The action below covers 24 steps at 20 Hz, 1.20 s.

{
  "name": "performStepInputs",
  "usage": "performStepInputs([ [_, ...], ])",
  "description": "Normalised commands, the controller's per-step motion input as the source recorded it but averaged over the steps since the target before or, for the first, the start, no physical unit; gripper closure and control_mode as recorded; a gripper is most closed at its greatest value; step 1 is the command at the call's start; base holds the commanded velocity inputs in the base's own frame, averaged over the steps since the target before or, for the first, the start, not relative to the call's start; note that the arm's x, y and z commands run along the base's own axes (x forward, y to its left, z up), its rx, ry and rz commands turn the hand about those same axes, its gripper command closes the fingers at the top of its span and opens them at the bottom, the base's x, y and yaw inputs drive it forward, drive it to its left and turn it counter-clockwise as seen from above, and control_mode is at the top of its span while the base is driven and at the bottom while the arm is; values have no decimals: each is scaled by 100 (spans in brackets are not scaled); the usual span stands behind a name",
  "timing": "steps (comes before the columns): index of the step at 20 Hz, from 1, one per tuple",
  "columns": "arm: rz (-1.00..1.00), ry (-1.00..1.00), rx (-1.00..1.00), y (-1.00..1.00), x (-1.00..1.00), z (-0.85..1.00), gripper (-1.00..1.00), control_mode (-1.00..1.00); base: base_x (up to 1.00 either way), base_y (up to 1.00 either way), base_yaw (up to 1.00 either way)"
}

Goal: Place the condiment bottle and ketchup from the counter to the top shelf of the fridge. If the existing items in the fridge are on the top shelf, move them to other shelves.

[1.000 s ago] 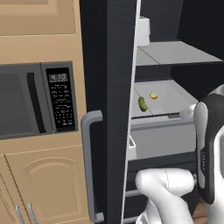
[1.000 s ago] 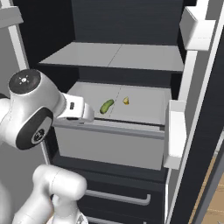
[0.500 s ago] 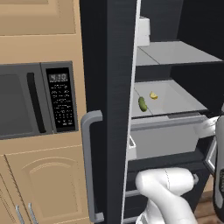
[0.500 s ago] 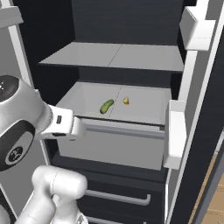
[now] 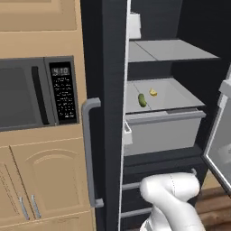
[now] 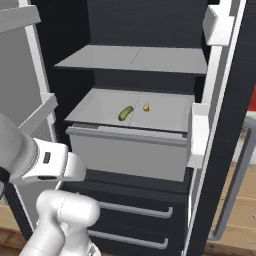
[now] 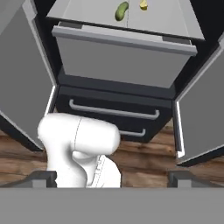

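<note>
The fridge stands with both doors swung wide. Its top shelf is a flat grey panel. One shelf lower lie the existing items: the dark green pickle and, just right of it, the yellow wedge. My gripper hangs low and well back from the fridge, open, its fingertips far apart with nothing between them. The condiment bottle and the ketchup are out of view.
A grey drawer juts out under the pickle's shelf, with dark drawers and bar handles below. White door bins line the right door. A microwave and tan cabinets stand left of the fridge. The floor is wood.
The arm has swung down and back from the shelf front, leaving the right side of the left base view. The pickle and wedge have not moved.
</note>
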Motion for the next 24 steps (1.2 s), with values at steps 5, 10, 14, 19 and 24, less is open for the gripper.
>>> performStepInputs([
  [5, 0, 0, 0, 0, 0, 0, -100, 100, -86, -64, -9],
  [10, 0, 0, 0, 0, 0, 0, -100, 100, -25, -100, -29],
  [14, 0, 0, 0, 0, 0, 0, -100, 100, 23, -100, -33],
  [19, 0, 0, 0, 0, 0, 0, -100, 100, 93, -100, -15],
  [24, 0, 0, 0, 0, 0, 0, -100, 100, 100, -100, 8],
])
